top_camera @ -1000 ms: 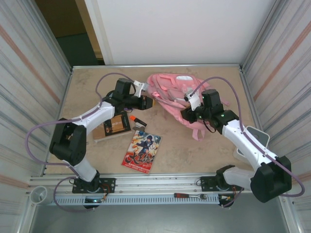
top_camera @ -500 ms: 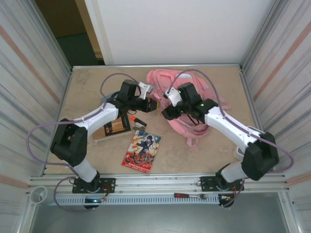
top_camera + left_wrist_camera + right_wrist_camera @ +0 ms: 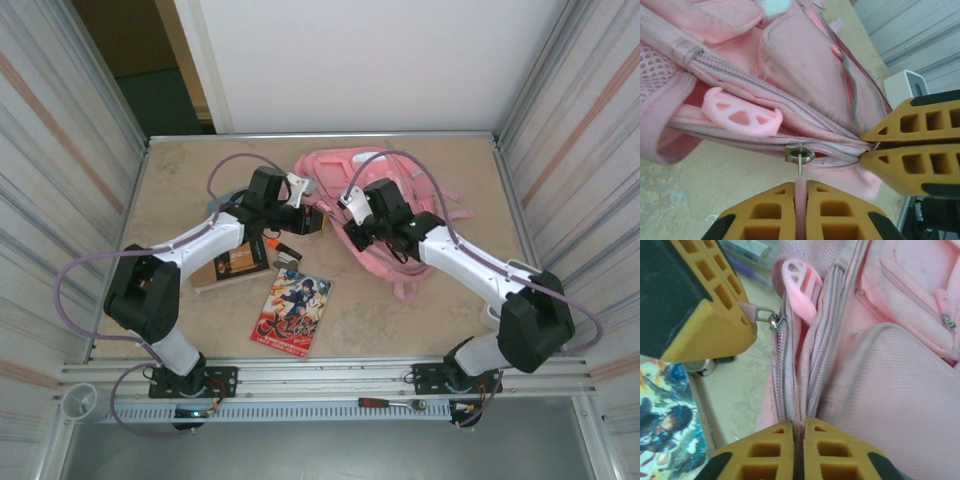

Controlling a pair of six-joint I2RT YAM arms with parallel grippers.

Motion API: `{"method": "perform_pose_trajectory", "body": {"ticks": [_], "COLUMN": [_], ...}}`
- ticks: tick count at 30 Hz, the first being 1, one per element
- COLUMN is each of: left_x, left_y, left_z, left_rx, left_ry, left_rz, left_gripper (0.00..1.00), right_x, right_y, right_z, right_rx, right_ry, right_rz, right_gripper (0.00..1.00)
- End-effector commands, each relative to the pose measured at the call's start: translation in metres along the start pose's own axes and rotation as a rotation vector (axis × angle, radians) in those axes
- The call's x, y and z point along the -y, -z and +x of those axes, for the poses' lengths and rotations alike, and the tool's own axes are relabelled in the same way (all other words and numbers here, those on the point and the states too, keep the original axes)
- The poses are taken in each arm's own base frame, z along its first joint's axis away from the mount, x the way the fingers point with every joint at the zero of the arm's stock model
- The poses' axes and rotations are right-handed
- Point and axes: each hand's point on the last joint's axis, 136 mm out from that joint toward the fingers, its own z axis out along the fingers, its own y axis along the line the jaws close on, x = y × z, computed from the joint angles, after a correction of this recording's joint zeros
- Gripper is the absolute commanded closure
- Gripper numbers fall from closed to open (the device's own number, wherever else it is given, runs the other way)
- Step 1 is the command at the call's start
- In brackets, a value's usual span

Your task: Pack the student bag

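Peering at the overhead view, I am struggling to read either pincer. Both wrists are crowding over the left flank of the student bag (image 3: 400, 195), which is lying at the far middle of the table (image 3: 170, 200), a little to the right. The left gripper (image 3: 318, 220) and the right gripper (image 3: 350, 232) are meeting there close together, their fingertips too small to judge from above.

The wrist cameras are settling it. The left gripper's jaws are pressing tight on the pink zip pull (image 3: 800, 180), which is hanging from a metal slider (image 3: 799, 153). The right gripper's jaws are squeezing together on the bag's fabric at the zip seam. A pink citrus-slice charm (image 3: 742, 112) is dangling just beside the slider.

A brown book (image 3: 232, 264) is lying partly under the left forearm. An orange marker (image 3: 272, 243) and a small dark item (image 3: 287, 256) that I am unable to identify are lying beside it. A comic (image 3: 292, 312) is sitting nearer the bases. A white box (image 3: 522, 282) at the right edge is half hidden behind the right arm, and a red-handled tool (image 3: 388, 403) is resting on the front rail. Some pens or packets along the top of the right wrist view are blurring and running out of frame.

I am counting two arms, one bag, one comic, one brown book, one marker, one white box and one tool.
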Motion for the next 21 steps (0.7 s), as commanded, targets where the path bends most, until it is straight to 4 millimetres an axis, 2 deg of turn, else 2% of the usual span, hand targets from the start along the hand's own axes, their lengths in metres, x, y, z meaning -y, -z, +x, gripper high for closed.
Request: {"method": "perform_pose_trajectory", "body": {"ticks": [1, 7, 13, 18, 20, 21], "left_x": [-0.006, -0.048, -0.048, -0.049, -0.051, -0.054], "left_y": [0.037, 0.029, 0.016, 0.000, -0.006, -0.010], "left_z": [-0.047, -0.049, -0.059, -0.067, -0.072, -0.074], "left_rx": [0.171, 0.163, 0.149, 0.129, 0.124, 0.117], "left_ry": [-0.071, -0.018, -0.029, -0.029, -0.030, -0.026], "left_rz": [-0.021, -0.103, -0.056, -0.005, 0.004, 0.004], "left_gripper": [1.00, 1.00, 1.00, 1.00, 0.98, 0.97], "right_x": [0.014, 0.000, -0.010, -0.038, -0.041, -0.037], "right_y": [0.010, 0.011, -0.002, -0.015, -0.019, -0.021], "right_z": [0.034, 0.019, -0.008, -0.025, -0.025, -0.022], "right_rx": [-0.081, -0.003, 0.039, 0.053, 0.036, 0.016], "right_ry": [-0.041, -0.090, -0.183, -0.228, -0.241, -0.258], "right_rz": [0.035, -0.059, -0.107, -0.200, -0.208, -0.186], "right_gripper": [1.00, 1.00, 0.99, 0.94, 0.88, 0.78]}}
